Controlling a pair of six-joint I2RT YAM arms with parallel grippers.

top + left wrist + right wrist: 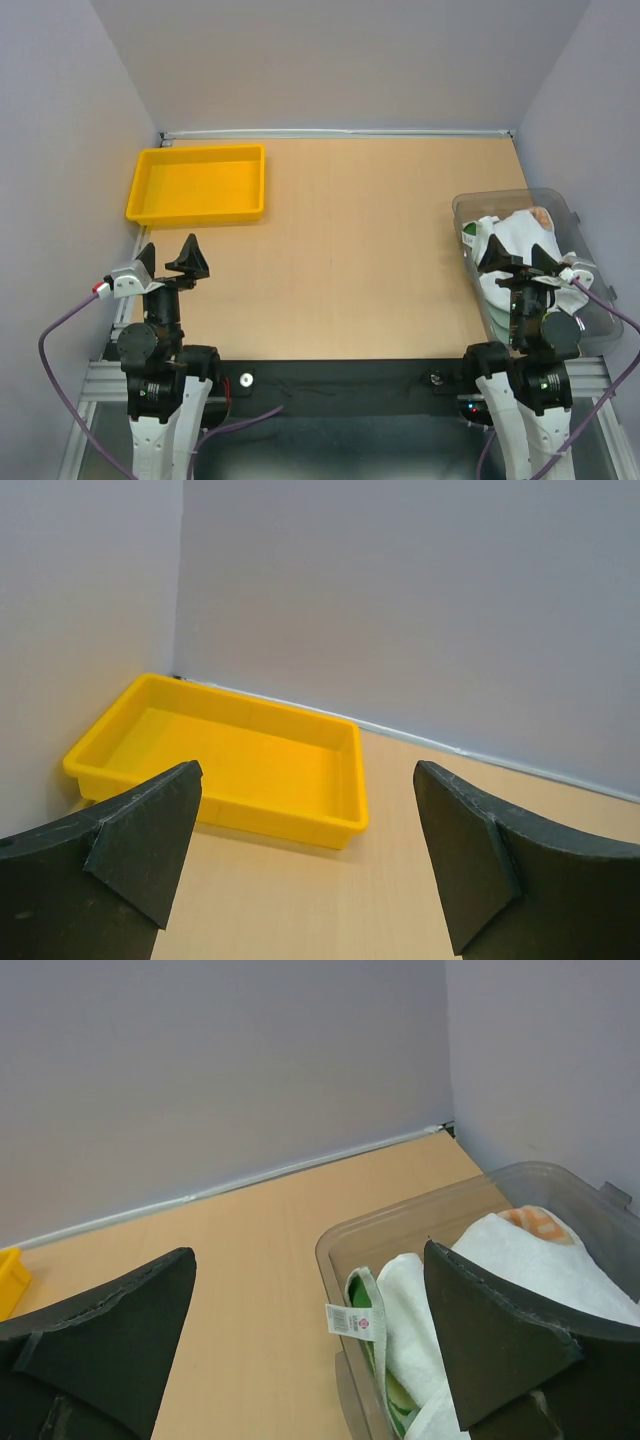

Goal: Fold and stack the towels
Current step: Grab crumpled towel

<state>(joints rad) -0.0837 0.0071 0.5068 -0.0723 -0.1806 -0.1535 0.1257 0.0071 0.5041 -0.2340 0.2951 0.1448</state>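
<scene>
**Left gripper** point(170, 258): jaws spread wide, nothing between them. It sits at the near left of the table, above the bare top, and faces the far left corner.

**Right gripper** point(518, 258): jaws spread wide, nothing held. It sits at the near right, over the near part of the clear bin. It does not touch the cloth below.

**Towels** point(515, 232): all in one loose, unfolded heap inside the clear bin at the right edge of the table. None lie on the table top.
- White towel point(520, 1250): bulky and uppermost, filling most of the heap.
- Green-edged cloth point(372, 1332): at the left side of the heap against the bin wall. A small white label point(353, 1321) hangs from its hem over the bin's rim.
- Orange-printed cloth point(532, 1222): only a small patch shows, at the far end of the heap.

**Clear bin** point(497, 196): see-through plastic with rounded corners, lying lengthwise from near to far along the right wall.

**Yellow tray** point(195, 213): shallow and rectangular, in the far left corner, well apart from the bin. It lies beyond the left gripper.

**Table** point(360, 250): pale wood top.

**Cable** point(48, 340): purple, looping from the left wrist towards the near edge.
</scene>
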